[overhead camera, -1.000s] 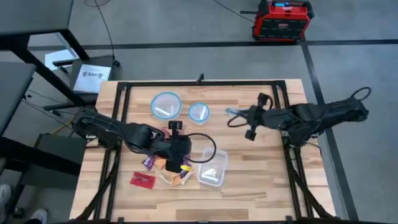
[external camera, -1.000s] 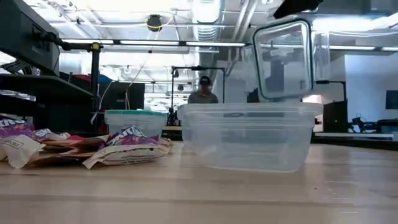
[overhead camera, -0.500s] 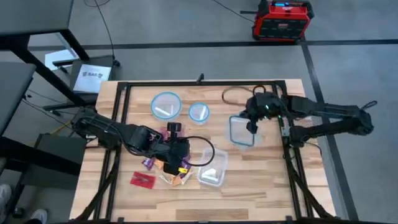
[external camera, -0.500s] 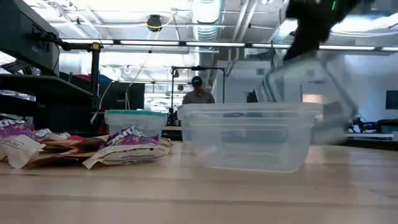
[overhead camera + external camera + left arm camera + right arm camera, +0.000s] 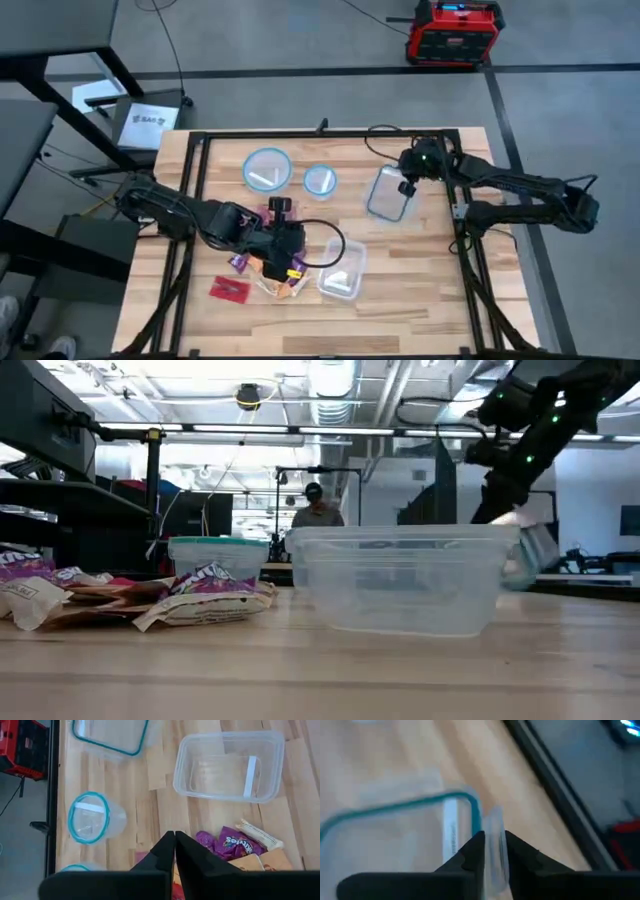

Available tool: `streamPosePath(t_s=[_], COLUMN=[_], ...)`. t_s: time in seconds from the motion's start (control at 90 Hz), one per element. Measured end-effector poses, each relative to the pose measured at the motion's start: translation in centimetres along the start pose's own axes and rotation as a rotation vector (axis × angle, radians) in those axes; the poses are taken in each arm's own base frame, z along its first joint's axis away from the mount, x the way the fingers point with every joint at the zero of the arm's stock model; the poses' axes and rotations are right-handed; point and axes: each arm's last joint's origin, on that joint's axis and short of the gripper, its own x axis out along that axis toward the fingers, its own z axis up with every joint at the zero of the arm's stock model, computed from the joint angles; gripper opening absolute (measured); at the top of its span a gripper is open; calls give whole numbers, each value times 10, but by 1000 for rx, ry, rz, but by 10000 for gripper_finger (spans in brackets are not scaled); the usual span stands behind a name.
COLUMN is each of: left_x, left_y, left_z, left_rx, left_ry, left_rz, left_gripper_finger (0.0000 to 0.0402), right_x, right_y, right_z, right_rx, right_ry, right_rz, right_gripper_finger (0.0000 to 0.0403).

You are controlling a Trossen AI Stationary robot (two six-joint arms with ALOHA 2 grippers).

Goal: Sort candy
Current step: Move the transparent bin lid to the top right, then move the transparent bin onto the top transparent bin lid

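The desk (image 5: 420,290) carries everything. At upper right of the high view, the right end effector (image 5: 405,187) pinches the rim of a blue-rimmed rectangular container (image 5: 386,196). Lower left, the left end effector (image 5: 291,272), fingers closed and apparently empty, sits directly above the candy (image 5: 262,275) pile, so it's the nearer arm.
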Motion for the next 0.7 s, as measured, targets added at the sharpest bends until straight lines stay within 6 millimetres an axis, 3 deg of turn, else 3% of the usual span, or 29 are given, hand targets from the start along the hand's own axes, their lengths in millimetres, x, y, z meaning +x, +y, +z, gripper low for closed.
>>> streamPosePath(t_s=[0.089,0.189,0.3,0.389,0.456,0.7], left_x=[0,0,0,0,-1,-7], left_y=[0,0,0,0,-1,-12], left_z=[0,0,-1,-2,-4,-6], left_rx=[1,1,2,4,6,22], left_ry=[0,1,6,19,37,35], left_rz=[0,0,0,0,-1,-22], left_gripper_finger=[0,0,0,0,0,0], right_x=[-3,-15,-30,-39,-46,-56], right_y=[-4,-8,4,36,66,158], right_z=[3,18,35,45,51,38], right_rx=[51,247,377,352,310,73], right_ry=[3,-30,-76,-127,-160,-128], right_rz=[-9,20,289,613,747,589], right_gripper_finger=[100,134,171,202,221,232])
